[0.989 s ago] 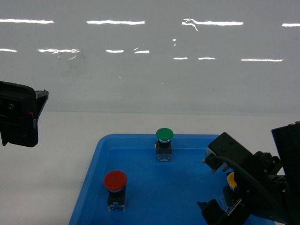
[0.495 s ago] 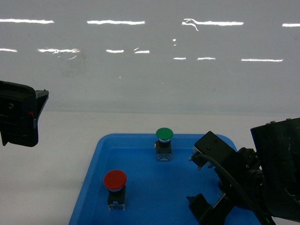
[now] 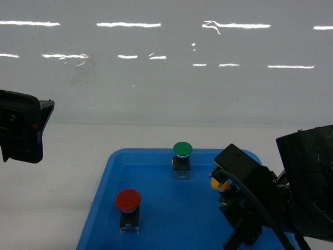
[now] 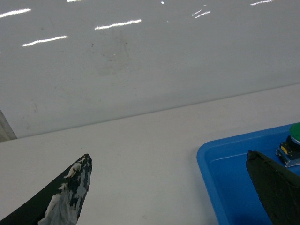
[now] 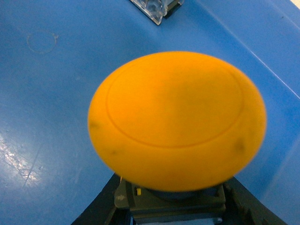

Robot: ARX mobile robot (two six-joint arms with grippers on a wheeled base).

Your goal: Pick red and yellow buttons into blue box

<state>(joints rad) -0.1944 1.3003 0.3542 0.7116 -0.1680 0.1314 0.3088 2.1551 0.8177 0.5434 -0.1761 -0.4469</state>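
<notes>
My right arm is reaching in from the lower right of the head view, its dark wrist block angled up and to the left over the shallow blue tray (image 3: 104, 198), and my right claw (image 3: 229, 200) is gripping the yellow button (image 3: 218, 184) by its dark base; in the right wrist view the orange-yellow cap (image 5: 177, 119) is filling most of the picture, with my dark fingers (image 5: 101, 211) closing in on either side of the base beneath it and the blue tray floor showing all around. My left claw (image 4: 173, 192) is hanging above the white tabletop (image 3: 57, 182) off the tray's left edge, its two dark fingertips spread well apart with nothing between them, and the left arm's housing is sitting at the far left of the head view. Compared with half a second ago, my right wrist has swung so that the yellow cap, hidden then behind my arm, is now showing just left of the wrist block, farther left than it was a second ago. The red button (image 3: 128, 202) is standing upright on the tray's left part, unmoved, and the green button (image 3: 182, 151) is standing near the tray's far rim, likewise unmoved. The blue box is not showing in any view.
</notes>
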